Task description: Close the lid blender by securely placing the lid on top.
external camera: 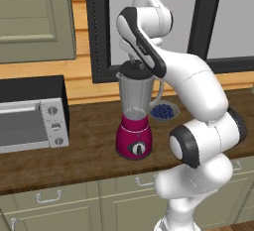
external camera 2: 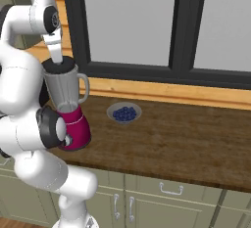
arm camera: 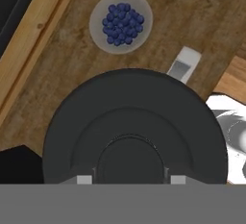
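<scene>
One blender (external camera: 134, 121), one lid (arm camera: 134, 127) on its rim, one blueberry bowl (external camera 2: 124, 113) to its right. The arm bends down over the jar; gripper (arm camera: 130, 179) straddles the lid's knob, grip impossible to tell.

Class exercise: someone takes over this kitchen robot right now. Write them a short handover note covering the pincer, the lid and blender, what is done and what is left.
Pincer: directly above the jar, at the lid's knob; whether it grips cannot be told.
Lid: on top of the blender, covering the rim.
Blender: upright on the wooden counter, bowl of blueberries beside it.
Done: lid brought onto the jar.
Left: check it sits firmly, let go, lift the arm away.
</scene>
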Tool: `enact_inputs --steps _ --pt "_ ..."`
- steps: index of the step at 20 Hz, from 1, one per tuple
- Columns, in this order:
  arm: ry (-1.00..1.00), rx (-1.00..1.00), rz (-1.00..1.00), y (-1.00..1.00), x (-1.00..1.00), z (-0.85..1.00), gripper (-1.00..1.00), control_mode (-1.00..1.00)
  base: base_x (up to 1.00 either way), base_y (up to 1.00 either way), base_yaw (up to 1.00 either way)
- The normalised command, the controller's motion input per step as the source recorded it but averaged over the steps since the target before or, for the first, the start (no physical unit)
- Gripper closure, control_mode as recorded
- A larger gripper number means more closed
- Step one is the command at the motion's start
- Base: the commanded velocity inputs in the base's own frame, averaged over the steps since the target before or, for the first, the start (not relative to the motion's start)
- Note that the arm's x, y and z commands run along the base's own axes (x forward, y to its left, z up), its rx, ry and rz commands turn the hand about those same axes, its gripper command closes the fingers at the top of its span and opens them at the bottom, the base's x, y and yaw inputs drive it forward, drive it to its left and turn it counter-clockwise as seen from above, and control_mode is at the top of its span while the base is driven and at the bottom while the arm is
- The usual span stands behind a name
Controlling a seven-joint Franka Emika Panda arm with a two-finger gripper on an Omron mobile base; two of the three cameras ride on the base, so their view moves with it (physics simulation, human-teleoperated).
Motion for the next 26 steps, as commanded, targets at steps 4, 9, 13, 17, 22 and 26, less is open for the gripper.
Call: enact_inputs --steps 4,9,13,17,22,26 --pt "0.0 0.0 0.0 0.01 0.0 -0.23 1.0 -1.0 0.0 0.0 0.0" --pt "0.0 0.0 0.02 0.0 -0.18 -0.14 1.0 -1.0 0.0 0.0 0.0" --pt "0.0 0.0 0.05 0.0 -0.05 -0.14 1.0 -1.0 0.0 0.0 0.0" --pt "0.0 0.0 0.04 0.04 0.0 -0.23 -1.0 -1.0 0.0 0.0 0.0" --pt "0.0 0.0 0.02 0.01 0.0 -0.07 -1.0 -1.0 0.0 0.0 0.0" --pt "-0.06 0.0 0.03 0.0 -0.01 0.02 -1.0 -1.0 0.0 0.0 0.0"
